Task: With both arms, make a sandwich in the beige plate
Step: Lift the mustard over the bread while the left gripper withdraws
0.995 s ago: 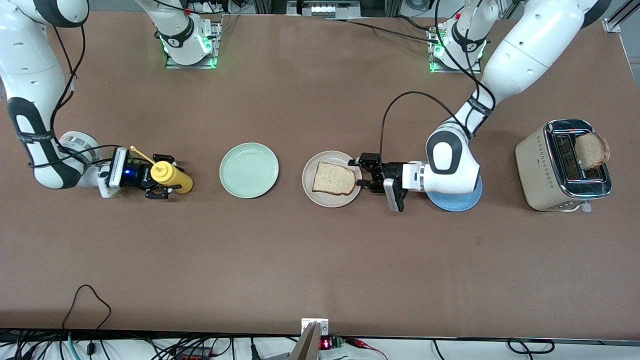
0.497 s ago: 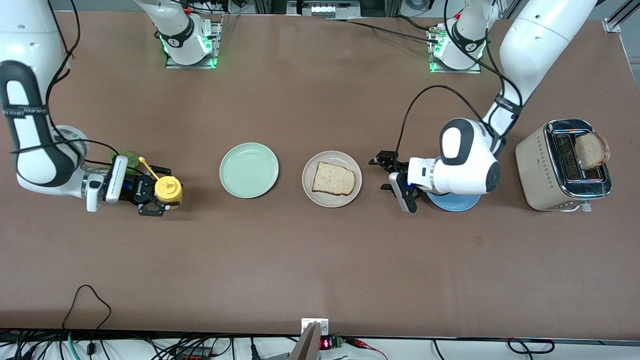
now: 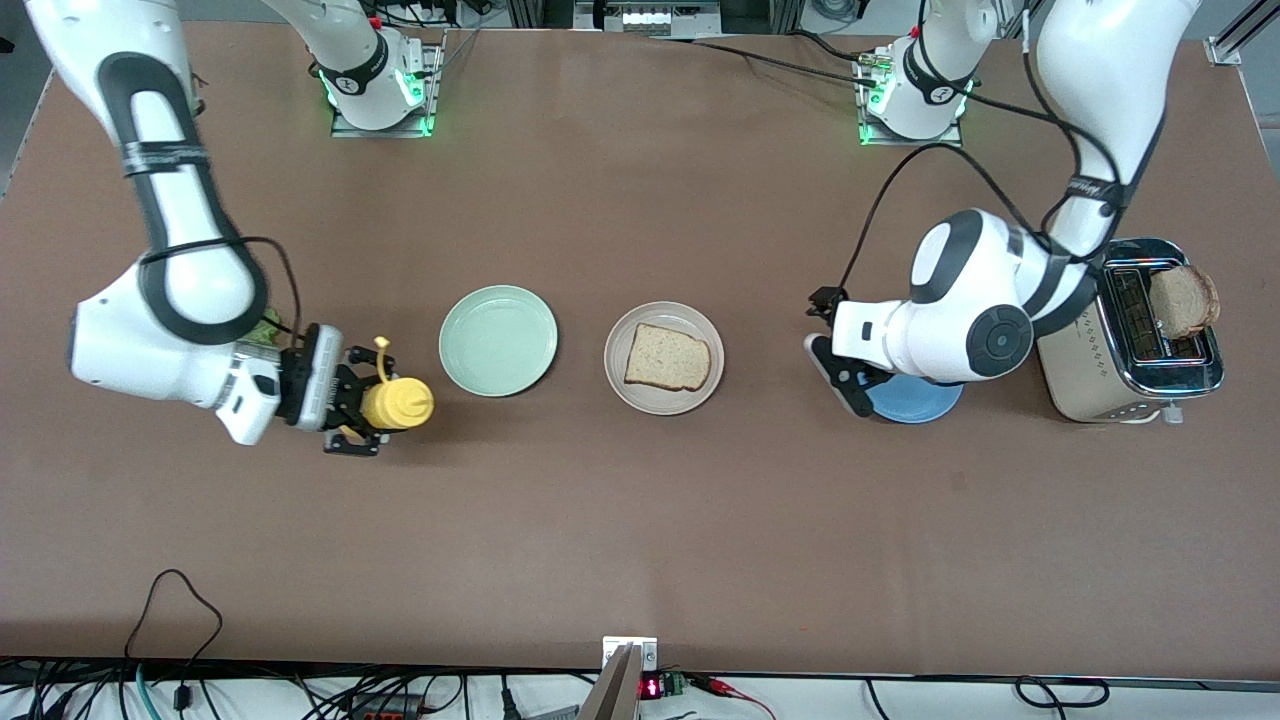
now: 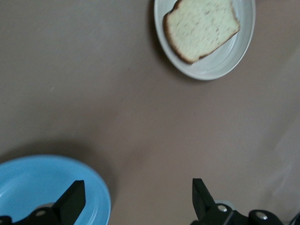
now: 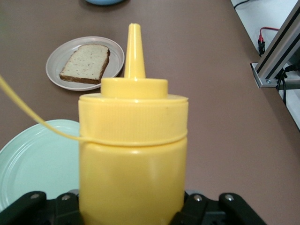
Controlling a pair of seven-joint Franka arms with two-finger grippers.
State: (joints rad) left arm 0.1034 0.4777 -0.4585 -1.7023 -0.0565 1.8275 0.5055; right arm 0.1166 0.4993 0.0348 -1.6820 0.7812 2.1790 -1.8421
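Note:
A single light-brown bread slice point(image 3: 668, 357) point(image 4: 201, 26) point(image 5: 86, 62) lies on the beige plate point(image 3: 650, 398) point(image 4: 220, 61) point(image 5: 56, 65) near the table's middle. My right gripper point(image 3: 365, 405) point(image 5: 133, 201) is shut on a yellow squeeze bottle point(image 3: 397, 402) point(image 5: 133, 154). It holds the bottle roughly upright over the table beside the mint-green plate point(image 3: 498, 340) point(image 5: 33, 164), with the nozzle up. My left gripper point(image 3: 832, 345) point(image 4: 137, 199) hangs open and holds nothing, over the edge of the blue plate point(image 3: 920, 405) point(image 4: 33, 183).
A beige toaster point(image 3: 1080, 330) stands at the left arm's end of the table with a bread slice point(image 3: 1183, 300) sticking out of one slot. A bit of green lettuce point(image 3: 265, 328) shows beside the right arm's wrist. Cables run along the table edge nearest the front camera.
The right arm has carried the yellow bottle toward the mint-green plate and kept it roughly upright. The left arm has drawn back from the beige plate toward the toaster.

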